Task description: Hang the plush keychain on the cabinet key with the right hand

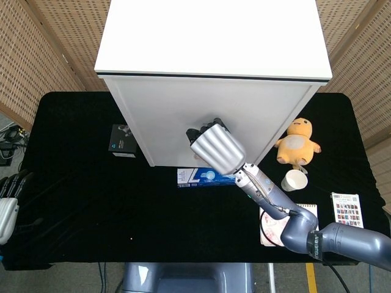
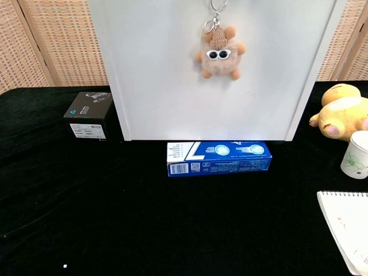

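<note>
A brown plush keychain (image 2: 218, 54) with white goggle eyes dangles against the white cabinet front (image 2: 161, 86) in the chest view. Its metal ring and chain (image 2: 214, 14) run up out of the frame. In the head view my right hand (image 1: 217, 148) is pressed to the cabinet front (image 1: 171, 122), back toward the camera, fingers curled in at the door. It hides the plush, the cabinet key and the grip itself. My left hand (image 1: 7, 204) hangs at the table's left edge with its fingers apart and nothing in it.
A blue box (image 2: 218, 158) lies at the cabinet's foot and a black box (image 2: 88, 115) stands to its left. On the right are a yellow plush toy (image 2: 342, 112), a paper cup (image 2: 356, 155), a notebook (image 2: 345, 227) and a printed card (image 1: 346, 209).
</note>
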Controlling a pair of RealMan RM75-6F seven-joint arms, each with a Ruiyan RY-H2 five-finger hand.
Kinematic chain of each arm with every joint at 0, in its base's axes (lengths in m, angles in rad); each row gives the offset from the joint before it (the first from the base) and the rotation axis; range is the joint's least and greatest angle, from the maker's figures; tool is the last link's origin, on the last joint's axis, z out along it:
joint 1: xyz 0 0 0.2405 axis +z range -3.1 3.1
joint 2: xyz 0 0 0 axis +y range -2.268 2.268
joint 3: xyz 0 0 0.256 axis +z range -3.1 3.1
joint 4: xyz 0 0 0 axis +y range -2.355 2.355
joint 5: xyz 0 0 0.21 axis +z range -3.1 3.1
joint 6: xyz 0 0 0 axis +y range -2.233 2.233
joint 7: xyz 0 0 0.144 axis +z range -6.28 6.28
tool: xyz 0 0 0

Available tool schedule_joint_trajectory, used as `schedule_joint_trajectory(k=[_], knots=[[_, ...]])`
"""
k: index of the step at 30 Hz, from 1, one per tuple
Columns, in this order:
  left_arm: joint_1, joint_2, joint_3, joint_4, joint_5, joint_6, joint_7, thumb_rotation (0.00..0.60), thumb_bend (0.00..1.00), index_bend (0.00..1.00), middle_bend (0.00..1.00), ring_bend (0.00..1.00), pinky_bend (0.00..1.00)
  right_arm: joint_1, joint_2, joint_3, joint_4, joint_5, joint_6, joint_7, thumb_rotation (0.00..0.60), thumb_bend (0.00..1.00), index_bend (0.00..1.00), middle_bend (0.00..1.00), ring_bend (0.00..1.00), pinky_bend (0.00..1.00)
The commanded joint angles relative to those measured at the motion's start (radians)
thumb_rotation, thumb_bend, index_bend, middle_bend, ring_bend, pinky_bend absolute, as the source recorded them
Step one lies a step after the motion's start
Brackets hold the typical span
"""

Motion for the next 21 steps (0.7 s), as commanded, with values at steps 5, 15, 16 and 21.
schedule_joint_trajectory(k=[5,15,16,21], knots=[[0.001,-0.001,0.001,0.0,0.002,0.001,0.001,0.6,0.0,0.0,0.0,0.0,0.0,-0.009,0.021,-0.005,-0.017,-0.02,0.025,0.015,0.6,0.4,0.64,0.97,0.98,1.0],[0.004,0.0,0.005,-0.001,0.01,0.006,-0.002,0.6,0.0,0.0,0.0,0.0,0.0,-0.088,0.122,-0.021,-0.083,-0.117,0.148,0.123,0.6,0.39,0.65,0.97,0.98,1.0],[0.005,0.001,0.005,-0.001,0.011,0.007,-0.004,0.6,0.0,0.0,0.0,0.0,0.0,-0.101,0.129,-0.029,-0.088,-0.126,0.163,0.147,0.6,0.39,0.65,0.97,0.98,1.0],[0.013,0.007,0.012,-0.005,0.031,0.021,-0.02,0.6,0.0,0.0,0.0,0.0,0.0,-0.242,0.181,-0.142,-0.024,-0.247,0.325,0.347,0.6,0.37,0.62,0.92,0.96,1.0]])
